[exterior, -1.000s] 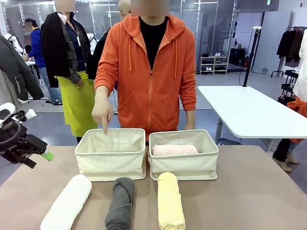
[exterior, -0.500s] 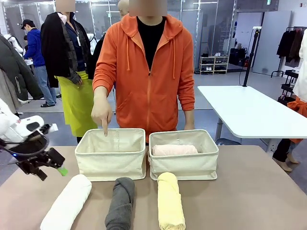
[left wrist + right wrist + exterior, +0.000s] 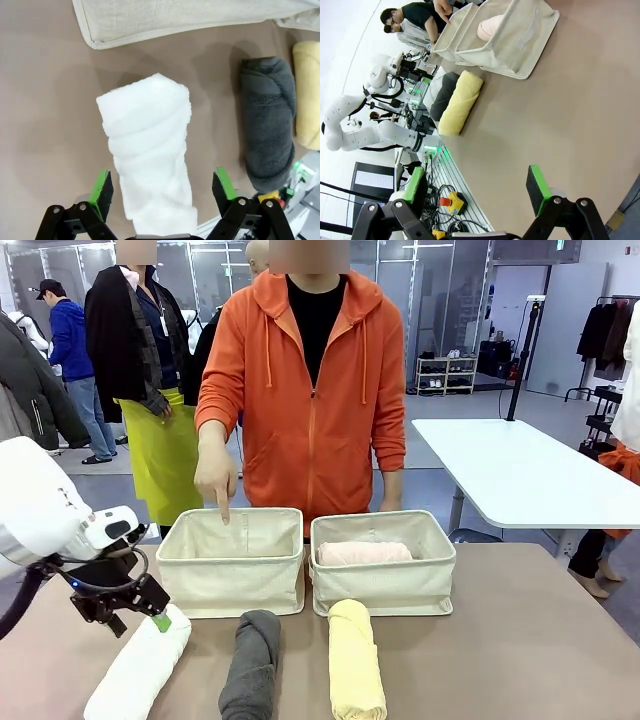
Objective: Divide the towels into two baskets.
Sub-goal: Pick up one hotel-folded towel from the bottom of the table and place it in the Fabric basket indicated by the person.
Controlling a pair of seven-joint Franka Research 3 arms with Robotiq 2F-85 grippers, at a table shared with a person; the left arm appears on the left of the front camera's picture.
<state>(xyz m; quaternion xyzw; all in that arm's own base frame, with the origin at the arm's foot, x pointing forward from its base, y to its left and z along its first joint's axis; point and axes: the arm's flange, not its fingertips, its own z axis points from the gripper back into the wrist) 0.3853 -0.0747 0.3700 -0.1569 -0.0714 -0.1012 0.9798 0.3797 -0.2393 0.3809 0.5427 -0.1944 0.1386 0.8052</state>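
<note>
Here the broad brown tabletop point(image 3: 520, 640) carries everything, and a person in an orange zip hoodie point(image 3: 310, 390) stands at its far side. Two rectangular cream canvas baskets sit side by side at the middle. The left cream basket point(image 3: 232, 575) looks empty from the front. The right cream basket point(image 3: 385, 580) holds the pale pink rolled terry towel point(image 3: 363, 553), which lies across it.

Three more rolls lie in a row on the robot's side of the baskets, each running lengthwise toward the camera. The white rolled terry towel point(image 3: 140, 665) lies in front of the left basket, angled out to the left. The dark grey rolled terry towel point(image 3: 252, 665) lies just beside it, in front of the right half of the left basket. The pale yellow rolled terry towel point(image 3: 355, 670) lies in front of the right basket, its far end touching the basket wall.

The left end effector point(image 3: 162, 186) is open. In its wrist view the white roll runs between the two green pads, with a gap on each side. The right end effector point(image 3: 476, 184) is also open and holds nothing. It is over bare tabletop, well apart from the towels and baskets.

The person's hand point(image 3: 215, 480) points one finger down into the left basket.
</note>
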